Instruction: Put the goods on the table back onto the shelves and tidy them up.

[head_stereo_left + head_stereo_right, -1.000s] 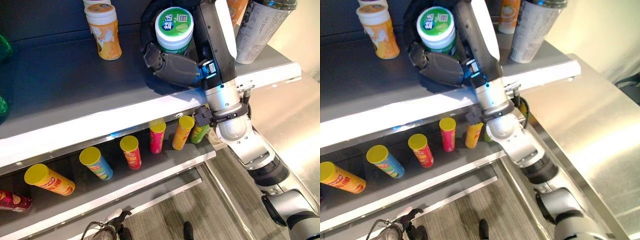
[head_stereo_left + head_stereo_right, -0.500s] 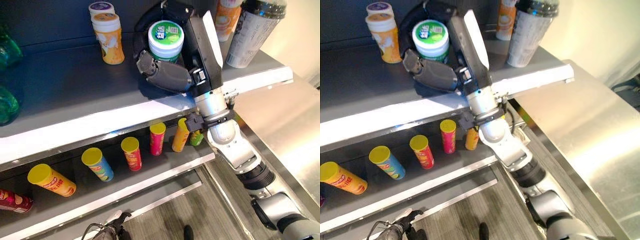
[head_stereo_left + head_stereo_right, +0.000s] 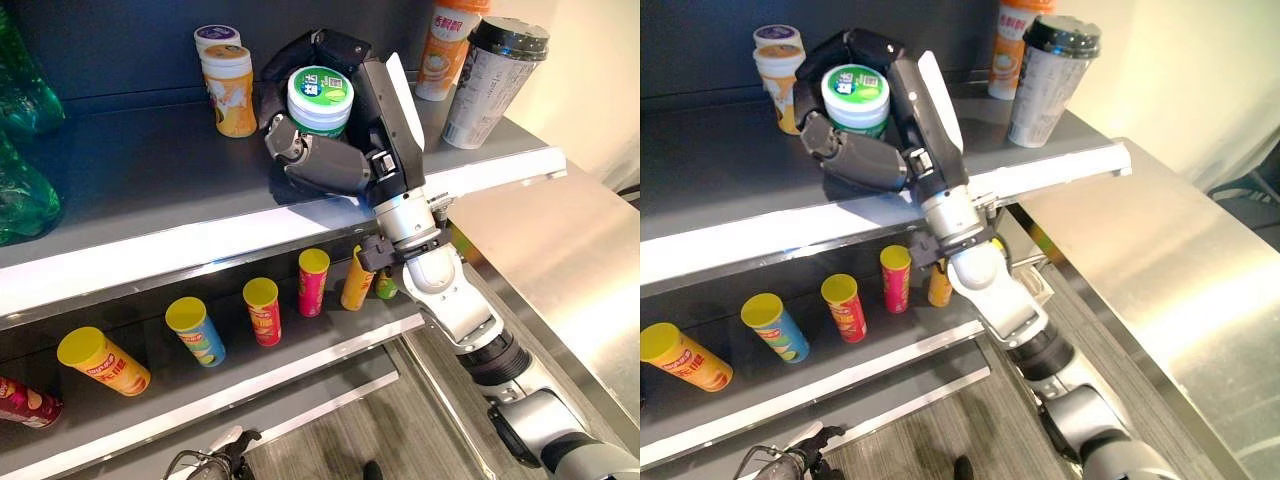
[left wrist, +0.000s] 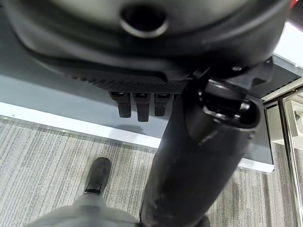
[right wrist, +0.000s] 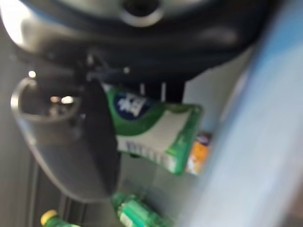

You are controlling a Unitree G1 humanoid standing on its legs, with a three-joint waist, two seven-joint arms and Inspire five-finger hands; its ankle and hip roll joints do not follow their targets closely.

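While the green-lidded tub (image 3: 320,100) is not yet released, you can count the job as partly done. Going left to right: green bottles (image 3: 25,195) sit at the far left of the upper shelf (image 3: 150,190), then two small cups (image 3: 228,88) stand one behind the other toward the back. Just right of them your right hand (image 3: 325,160) has its fingers and thumb curled round the tub, which stands upright over the shelf's middle — whether its base already rests on the board, I cannot tell. Further right a tall orange cup (image 3: 444,50) and a dark-lidded tumbler (image 3: 490,80) stand close together at the shelf's end. On the lower shelf (image 3: 820,385), a row of yellow-capped canisters (image 3: 262,310) runs across, upright but unevenly spaced, so the tidying there looks unfinished.

At the right, the steel counter (image 3: 1160,260) shows a bare top where it is in view. Your left hand (image 4: 142,101) hangs low over the floor, fingers relaxed and holding nothing.

What is left, I judge: set the tub down, let go, then straighten the rows.
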